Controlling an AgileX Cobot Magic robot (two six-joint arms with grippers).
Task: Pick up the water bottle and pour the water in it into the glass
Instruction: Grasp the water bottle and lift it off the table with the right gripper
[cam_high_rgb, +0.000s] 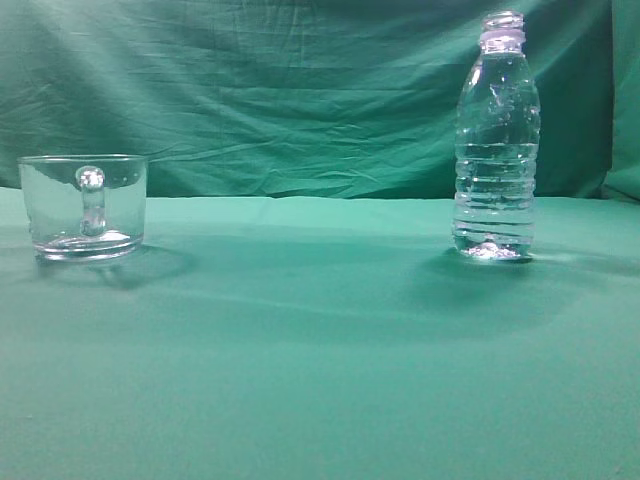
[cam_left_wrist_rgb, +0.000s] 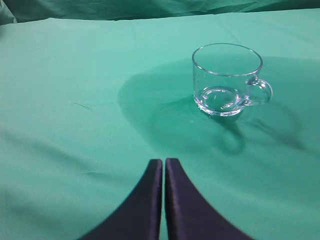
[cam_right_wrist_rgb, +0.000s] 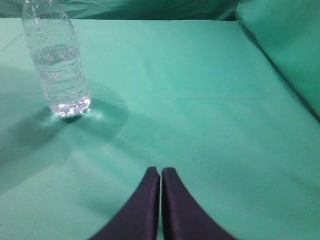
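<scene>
Standing upright on the right of the green-draped table (cam_high_rgb: 320, 350): the water bottle (cam_high_rgb: 496, 140), clear plastic, ribbed lower body, whitish ring at the uncapped neck. Holding the water (cam_high_rgb: 493, 200) up to roughly the middle of the body, glints and small bubbles at the base. Sitting well apart on the left, at about the same depth: the glass (cam_high_rgb: 84, 205), a short wide clear mug, upright, handle turned toward the near side in the exterior view. Looks empty, though hard to be sure with clear glass. Hanging behind both, a creased green cloth backdrop (cam_high_rgb: 280, 90), folding down to meet the table at the far edge.

Seen from the left wrist: the left gripper (cam_left_wrist_rgb: 163, 161) with dark jaws pressed together, tips touching, clamped on nothing, hovering above bare cloth. Beyond and to the right of those tips, the glass (cam_left_wrist_rgb: 227, 80), handle pointing right, ringed by a soft shadow on the cloth.

Seen from the right wrist: the right gripper (cam_right_wrist_rgb: 160, 170) likewise with dark jaws closed against each other, gripping nothing, above bare cloth. Far and left of the tips, the water bottle (cam_right_wrist_rgb: 56, 60), upright, top cut off by the frame edge, bright sparkle around its base. Neither gripper touching bottle or glass; no arm visible in the exterior view.
</scene>
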